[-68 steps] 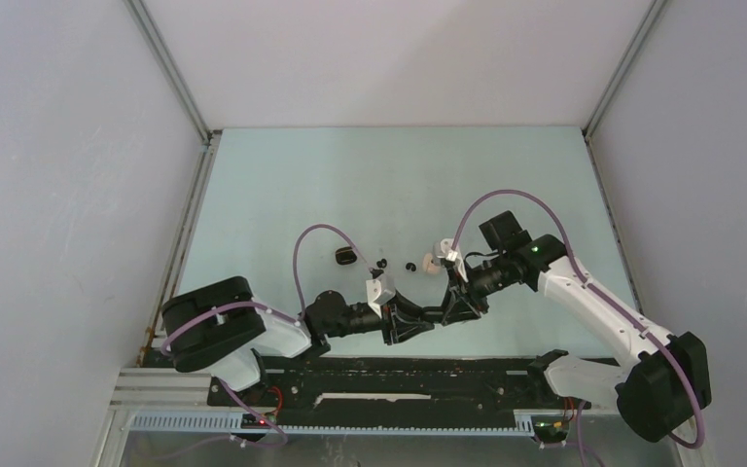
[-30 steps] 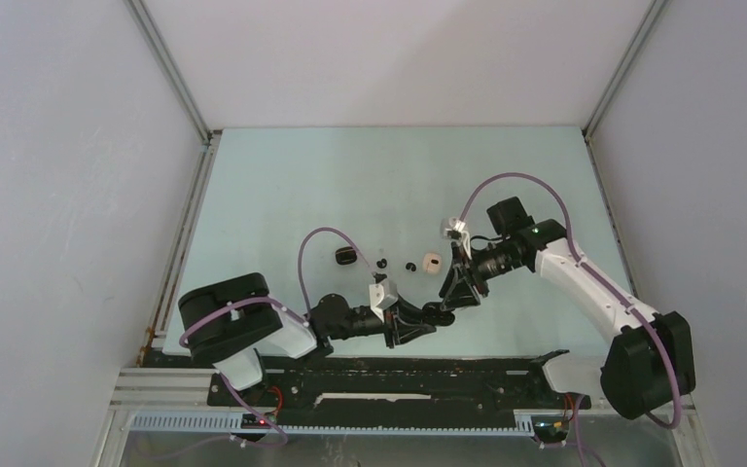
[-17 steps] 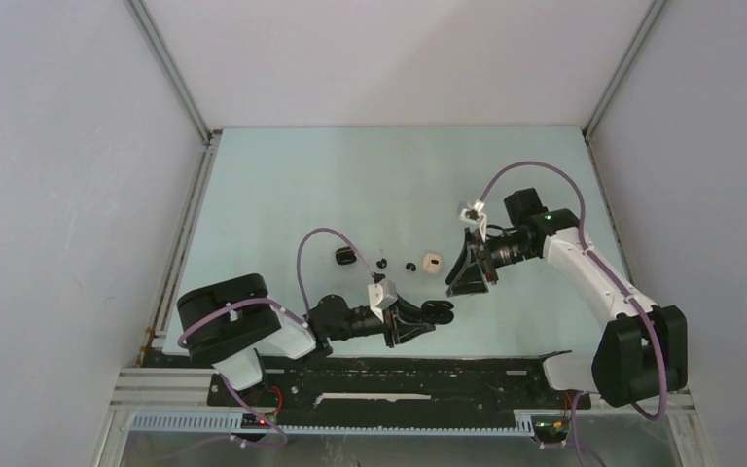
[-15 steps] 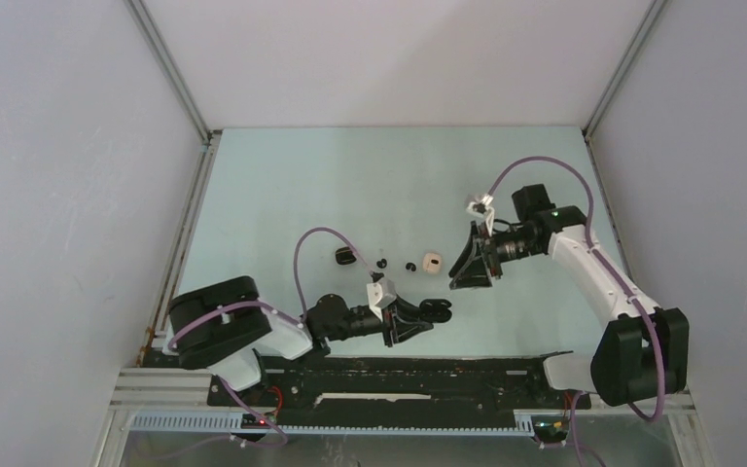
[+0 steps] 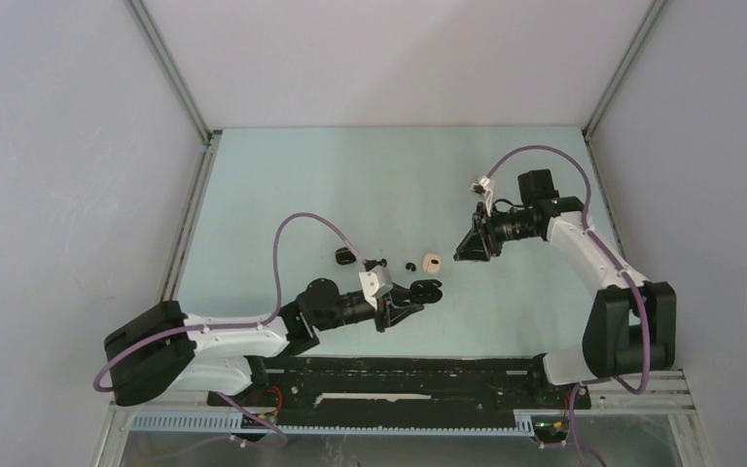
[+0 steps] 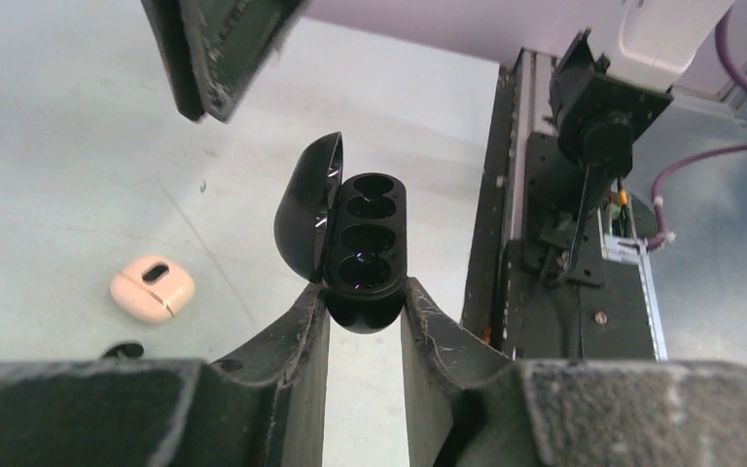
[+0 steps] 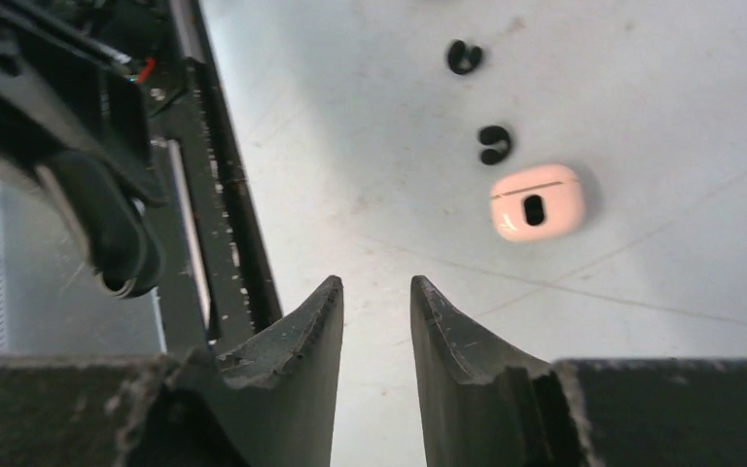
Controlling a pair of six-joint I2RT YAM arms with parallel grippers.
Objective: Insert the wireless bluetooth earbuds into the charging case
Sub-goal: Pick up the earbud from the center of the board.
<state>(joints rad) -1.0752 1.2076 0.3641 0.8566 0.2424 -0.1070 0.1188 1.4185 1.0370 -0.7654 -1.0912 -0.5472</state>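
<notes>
My left gripper [image 6: 365,300] is shut on the base of a black charging case [image 6: 363,233] and holds it off the table, lid [image 6: 306,209] swung open and its sockets empty. From above, the case [image 5: 429,289] sits at the tip of the left gripper [image 5: 416,294], just in front of two black earbuds [image 5: 409,266] [image 5: 381,263]. The right wrist view shows the same earbuds [image 7: 494,143] [image 7: 464,56] lying loose on the table. My right gripper [image 7: 376,284] is open and empty, hovering right of them [image 5: 462,249].
A closed pink case [image 5: 432,262] [image 7: 536,201] [image 6: 152,289] lies beside the nearer earbud. A small black closed case [image 5: 344,257] rests further left. The black base rail [image 5: 399,375] runs along the near edge, and grey walls enclose the table.
The left arm has barely moved, still holding the open case. The right gripper has pulled back from the case, up and to the right, and its jaws have widened a little.
</notes>
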